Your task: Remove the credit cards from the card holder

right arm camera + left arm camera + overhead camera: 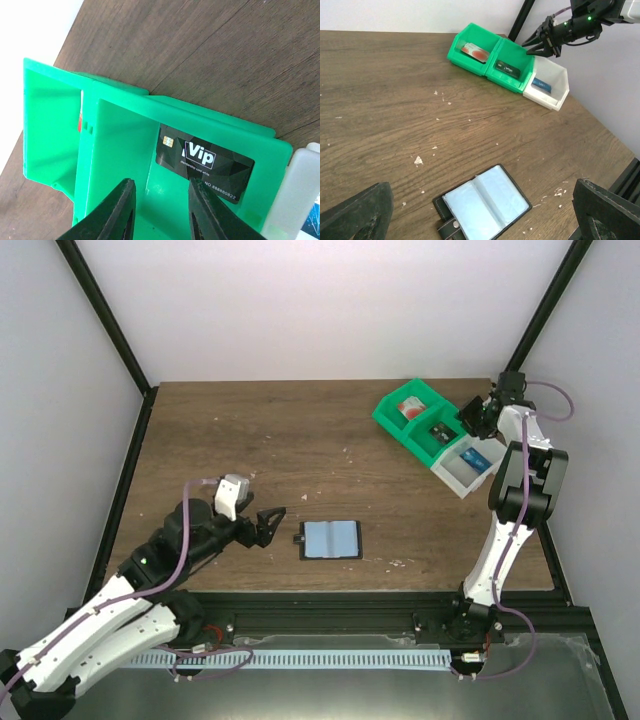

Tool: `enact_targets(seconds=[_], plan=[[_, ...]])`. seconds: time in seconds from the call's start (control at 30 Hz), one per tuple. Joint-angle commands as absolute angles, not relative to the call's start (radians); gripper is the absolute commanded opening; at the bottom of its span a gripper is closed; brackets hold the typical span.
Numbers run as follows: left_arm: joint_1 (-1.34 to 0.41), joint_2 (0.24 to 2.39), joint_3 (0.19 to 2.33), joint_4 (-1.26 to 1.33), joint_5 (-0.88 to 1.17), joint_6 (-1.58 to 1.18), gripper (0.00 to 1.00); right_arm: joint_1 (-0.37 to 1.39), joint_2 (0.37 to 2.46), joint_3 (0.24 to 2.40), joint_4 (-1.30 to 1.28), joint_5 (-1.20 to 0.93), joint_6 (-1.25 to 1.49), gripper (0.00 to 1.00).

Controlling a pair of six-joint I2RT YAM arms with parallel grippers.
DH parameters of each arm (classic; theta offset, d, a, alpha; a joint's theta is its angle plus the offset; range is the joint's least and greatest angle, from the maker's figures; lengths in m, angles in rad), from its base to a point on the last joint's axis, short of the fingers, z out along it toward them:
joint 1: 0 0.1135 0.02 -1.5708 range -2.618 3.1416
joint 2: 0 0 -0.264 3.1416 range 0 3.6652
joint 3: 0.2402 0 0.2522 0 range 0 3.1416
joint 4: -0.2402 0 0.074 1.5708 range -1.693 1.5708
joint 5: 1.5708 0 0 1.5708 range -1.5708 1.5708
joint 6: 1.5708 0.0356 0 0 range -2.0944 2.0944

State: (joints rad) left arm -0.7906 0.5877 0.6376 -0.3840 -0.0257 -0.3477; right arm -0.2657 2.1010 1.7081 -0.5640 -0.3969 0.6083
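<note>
Top external view: the wooden table (300, 440) carries a row of three bins at its far right corner, and the right pincer (470, 418) hangs directly over the middle green bin (437, 432). The outer green bin (408, 405) sits just beyond that pincer on its table-centre side, and the white bin (470, 462) is on its other side. The row looks like a sorting station, one compartment per card.

The card holder (331, 539) lies spread open and flat, well apart from the right pincer and just ahead of the left pincer (268, 523). The left pincer's jaws are spread wide with nothing between them. It seems poised to steady the wallet if needed. Both pale blue panels look bare, so the holder is probably emptied.

Of the credit cards, the black Vip card (202, 162) lies flat on the bin floor just below the right pincer's tips. Those jaws are parted around empty air and touch nothing, which reads as a drop-off. The pale red-circle card (474, 51) rests in the outer green bin, and a blue card (541, 86) in the white one.
</note>
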Motion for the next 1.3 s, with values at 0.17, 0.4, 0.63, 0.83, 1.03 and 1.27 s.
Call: enact_targets(seconds=[0.17,0.4,0.63,0.83,1.03,1.27], plan=[[-0.791,0.622,0.634,-0.387,-0.047,-0.35,1.0,-0.267,2.025,1.715,-0.593,-0.418,0.632,0.31],[-0.79,0.682,0.642,-0.393,-0.015,-0.368,1.0,-0.213,1.853,1.541,-0.531,-0.432,0.621,0.31],[-0.79,0.753,0.613,-0.324,0.146,-0.477,0.88,-0.097,1.616,1.282,-0.47,-0.435,0.6,0.32],[-0.791,0.808,0.494,-0.157,0.256,-0.629,0.82,0.042,1.403,1.034,-0.414,-0.437,0.606,0.32],[-0.79,0.93,0.386,0.055,0.344,-0.732,0.64,0.268,1.223,0.788,-0.346,-0.423,0.665,0.32],[-0.791,1.103,0.315,0.256,0.36,-0.78,0.5,0.565,1.18,0.625,-0.22,-0.371,0.767,0.32]])
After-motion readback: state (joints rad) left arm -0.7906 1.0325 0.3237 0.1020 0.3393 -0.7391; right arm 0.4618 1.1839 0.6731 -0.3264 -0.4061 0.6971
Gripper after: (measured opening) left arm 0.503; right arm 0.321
